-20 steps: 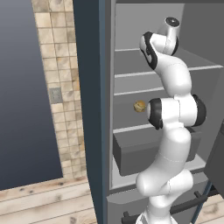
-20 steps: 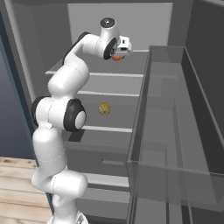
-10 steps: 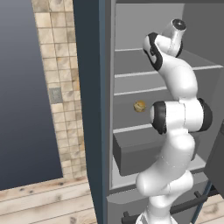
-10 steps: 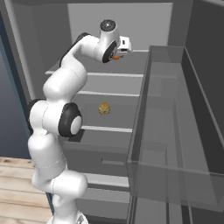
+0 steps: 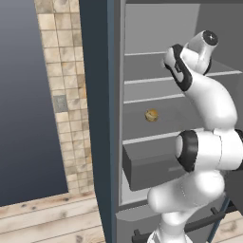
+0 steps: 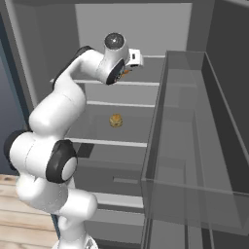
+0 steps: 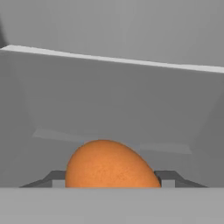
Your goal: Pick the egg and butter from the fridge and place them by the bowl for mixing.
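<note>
The egg point(image 7: 107, 165), smooth and orange-brown, sits between my two dark fingertips point(image 7: 56, 178) in the hand view and touches both. My gripper point(image 7: 113, 180) is shut on it, with a grey shelf and the back wall of the fridge point(image 5: 100, 95) behind. In the right base view the gripper point(image 6: 127, 72) draws back from the upper shelf, and a sliver of the egg point(image 6: 126, 73) shows under the hand. The butter and the bowl are out of view.
A tan, lumpy round item point(image 5: 152, 115) point(image 6: 115, 120) lies on the middle shelf below the hand. A grey drawer point(image 5: 147, 166) sits under that shelf. The open door's clear bin point(image 6: 194, 146) stands close on the right. Tiled wall point(image 5: 61, 95) is left of the fridge.
The jaws still hold the egg. The arm's elbow and forearm have swung back and down, while the hand draws back from the upper shelf.
</note>
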You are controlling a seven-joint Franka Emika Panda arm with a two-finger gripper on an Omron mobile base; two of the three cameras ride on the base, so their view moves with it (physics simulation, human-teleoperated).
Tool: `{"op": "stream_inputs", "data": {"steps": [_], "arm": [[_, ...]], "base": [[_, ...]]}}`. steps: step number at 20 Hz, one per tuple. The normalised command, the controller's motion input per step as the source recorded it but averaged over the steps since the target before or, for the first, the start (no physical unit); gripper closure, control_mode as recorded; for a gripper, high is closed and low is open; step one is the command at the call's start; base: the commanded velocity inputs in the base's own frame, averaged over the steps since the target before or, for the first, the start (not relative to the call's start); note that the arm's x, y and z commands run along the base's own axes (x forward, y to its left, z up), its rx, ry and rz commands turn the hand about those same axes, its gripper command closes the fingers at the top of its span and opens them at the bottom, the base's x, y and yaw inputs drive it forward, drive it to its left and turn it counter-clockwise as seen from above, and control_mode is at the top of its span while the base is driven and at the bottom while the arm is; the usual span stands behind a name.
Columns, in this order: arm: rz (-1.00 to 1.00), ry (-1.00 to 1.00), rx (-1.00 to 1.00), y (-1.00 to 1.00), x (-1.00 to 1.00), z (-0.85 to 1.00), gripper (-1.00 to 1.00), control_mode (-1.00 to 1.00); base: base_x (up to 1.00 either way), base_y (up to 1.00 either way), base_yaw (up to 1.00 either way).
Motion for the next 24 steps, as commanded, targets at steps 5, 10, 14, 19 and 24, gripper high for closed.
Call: {"op": "stream_inputs", "data": {"steps": [5,10,14,19,24], "arm": [[-0.13,0.0,0.01,0.26,-0.79,0.0,1.0,-1.0],[-0.16,0.0,0.06,0.24,-0.82,0.0,1.0,-1.0],[-0.12,0.02,0.16,0.2,-0.78,0.0,1.0,-1.0],[-0.08,0.0,0.15,0.25,-0.85,0.0,1.0,-1.0],[-0.01,0.0,0.05,0.26,-0.82,-0.04,1.0,-1.0]], "base": [[0.0,0.0,0.0],[0.0,0.0,0.0],[0.0,0.0,0.0],[0.0,0.0,0.0],[0.0,0.0,0.0]]}}
